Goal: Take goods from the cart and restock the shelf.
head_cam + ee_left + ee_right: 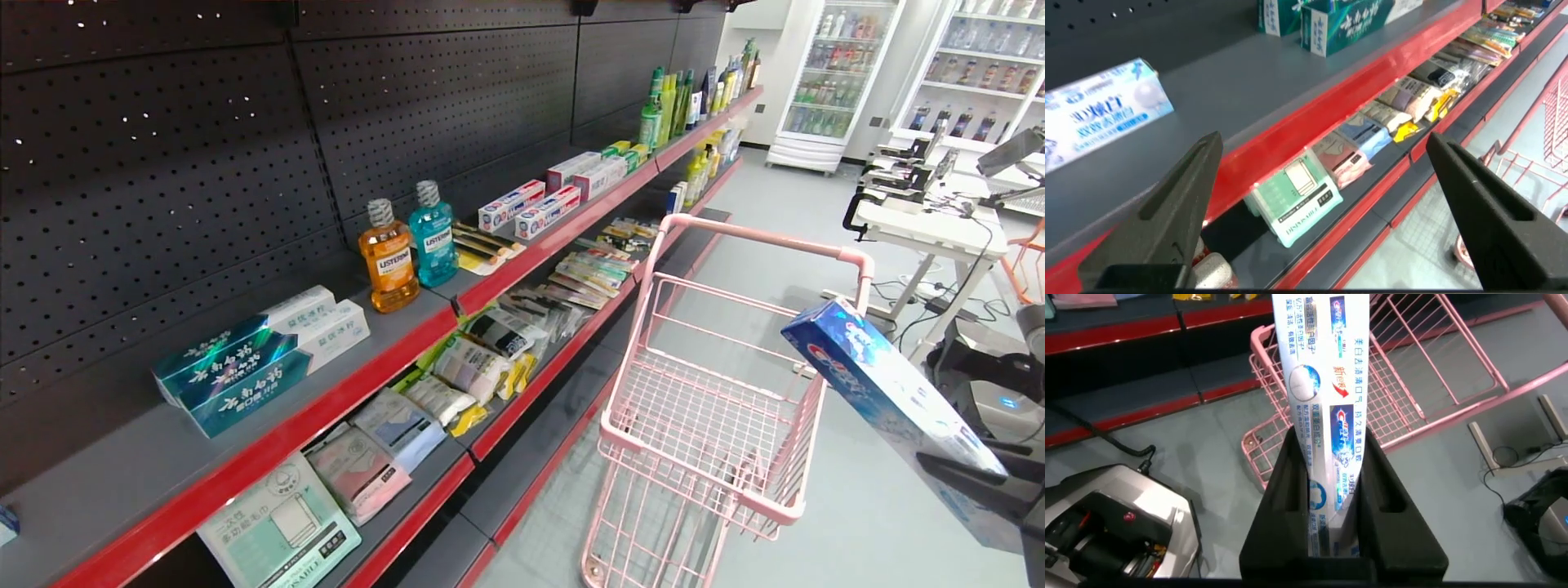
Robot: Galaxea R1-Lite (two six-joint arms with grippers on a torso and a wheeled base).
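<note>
While the right gripper (1331, 469) clamps a toothpaste box (890, 392) near the cart (759, 231), the left gripper (1323, 143) gapes wide

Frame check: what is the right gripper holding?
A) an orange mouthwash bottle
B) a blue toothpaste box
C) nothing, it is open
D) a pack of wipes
B: the right gripper is shut on one end of the blue toothpaste box, beside the pink cart.
</note>
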